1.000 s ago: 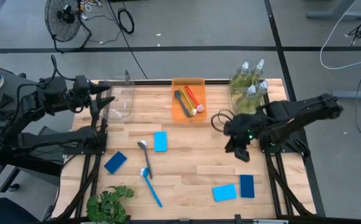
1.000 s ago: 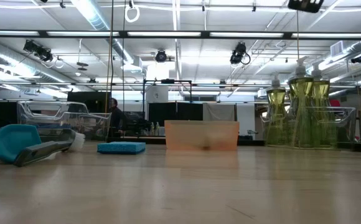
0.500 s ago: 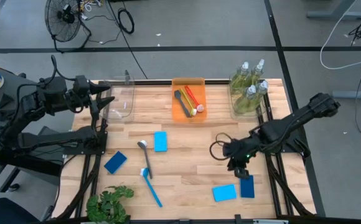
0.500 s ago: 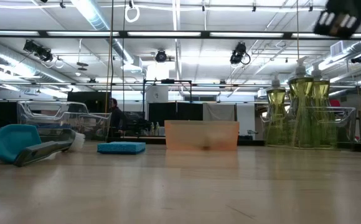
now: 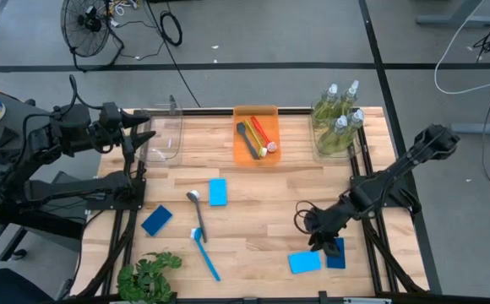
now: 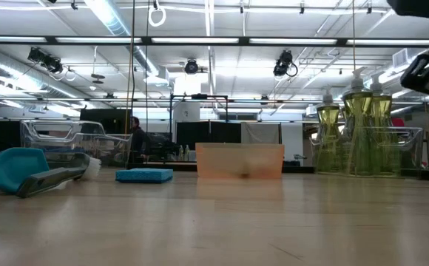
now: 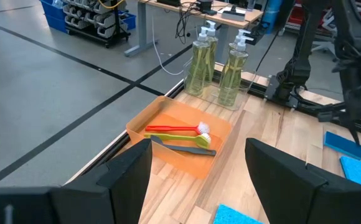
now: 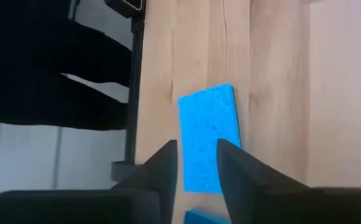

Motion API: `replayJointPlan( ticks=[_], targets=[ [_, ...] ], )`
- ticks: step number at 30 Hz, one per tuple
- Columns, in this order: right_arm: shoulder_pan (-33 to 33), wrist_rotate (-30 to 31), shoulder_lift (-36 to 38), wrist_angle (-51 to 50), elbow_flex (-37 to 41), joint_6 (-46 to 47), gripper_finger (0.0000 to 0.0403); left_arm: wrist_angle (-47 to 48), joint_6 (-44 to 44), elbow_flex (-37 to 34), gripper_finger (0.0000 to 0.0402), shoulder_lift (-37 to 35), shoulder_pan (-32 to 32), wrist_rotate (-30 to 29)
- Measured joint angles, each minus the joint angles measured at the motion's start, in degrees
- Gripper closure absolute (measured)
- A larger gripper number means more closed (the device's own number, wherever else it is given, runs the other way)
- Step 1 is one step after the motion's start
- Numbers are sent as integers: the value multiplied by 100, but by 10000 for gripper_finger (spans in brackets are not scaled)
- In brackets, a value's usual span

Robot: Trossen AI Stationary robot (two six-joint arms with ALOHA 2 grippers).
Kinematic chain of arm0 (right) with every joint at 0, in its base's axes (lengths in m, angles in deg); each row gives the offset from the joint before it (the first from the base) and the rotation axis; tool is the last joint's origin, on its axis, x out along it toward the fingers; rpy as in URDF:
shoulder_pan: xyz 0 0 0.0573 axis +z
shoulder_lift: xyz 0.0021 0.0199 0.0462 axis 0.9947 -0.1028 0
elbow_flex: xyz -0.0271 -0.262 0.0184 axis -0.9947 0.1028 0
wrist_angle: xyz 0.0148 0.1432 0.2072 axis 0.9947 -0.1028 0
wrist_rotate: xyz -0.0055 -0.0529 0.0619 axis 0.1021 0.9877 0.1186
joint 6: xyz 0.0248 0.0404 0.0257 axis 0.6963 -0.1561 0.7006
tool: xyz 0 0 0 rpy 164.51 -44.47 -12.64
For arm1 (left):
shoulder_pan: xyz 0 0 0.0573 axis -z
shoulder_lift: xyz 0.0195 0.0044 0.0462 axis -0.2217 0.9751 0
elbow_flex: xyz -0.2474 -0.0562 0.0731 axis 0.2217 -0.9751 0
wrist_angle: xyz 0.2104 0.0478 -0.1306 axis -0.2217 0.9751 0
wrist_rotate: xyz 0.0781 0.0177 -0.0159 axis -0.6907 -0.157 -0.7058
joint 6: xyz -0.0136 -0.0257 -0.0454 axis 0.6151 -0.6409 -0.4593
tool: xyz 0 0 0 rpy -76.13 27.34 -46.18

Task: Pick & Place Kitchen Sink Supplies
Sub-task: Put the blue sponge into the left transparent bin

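1. Step in hand, as I judge it: the approach to a sponge; the right gripper (image 5: 323, 242) hangs low over the table's 5 o'clock corner, just beside the dark-blue sponge (image 5: 336, 252) and the light-blue sponge (image 5: 304, 262), gripping nothing.
2. Its fingers (image 8: 162, 168) stand a little apart, framing one blue sponge (image 8: 208, 135) in the right wrist view; which of the two I cannot tell.
3. The next move calls for a wider spread, a descent square to the sponge's edges, then closing.
4. The left gripper (image 7: 196, 171) waits at 10 o'clock, fingers wide apart and empty.
5. The high view shows other supplies loose: a blue brush (image 5: 204, 248) at 7 o'clock, more sponges near centre; the left wrist view alone shows the brushes inside the orange tray (image 7: 144, 121) clearly; the low view shows pump bottles (image 6: 358, 133).
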Motion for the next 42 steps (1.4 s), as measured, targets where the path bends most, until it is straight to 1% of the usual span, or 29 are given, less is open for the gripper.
replayJointPlan(
  ticks=[6,12,18,26,32,36,42],
  targets=[
    [362,479,0,323,35,-348,231,0,-1,0,138,0,0,0],
    [648,1145,-59,581,35,-744,182,0,-1,0,138,0,0,0],
    [757,1318,-447,864,35,-959,152,0,-73,0,138,0,0,-1],
    [780,1320,-1200,1627,35,-1524,145,0,-145,0,138,0,0,-2],
    [778,1320,-1706,1730,35,-1650,145,2,-147,0,138,0,1,-2],
    [775,1327,-1972,1784,35,-2037,145,2,-147,0,138,0,0,-96],
    [769,1605,-2343,2393,34,-2266,152,2,-149,0,138,0,2,-109]
  ],
)
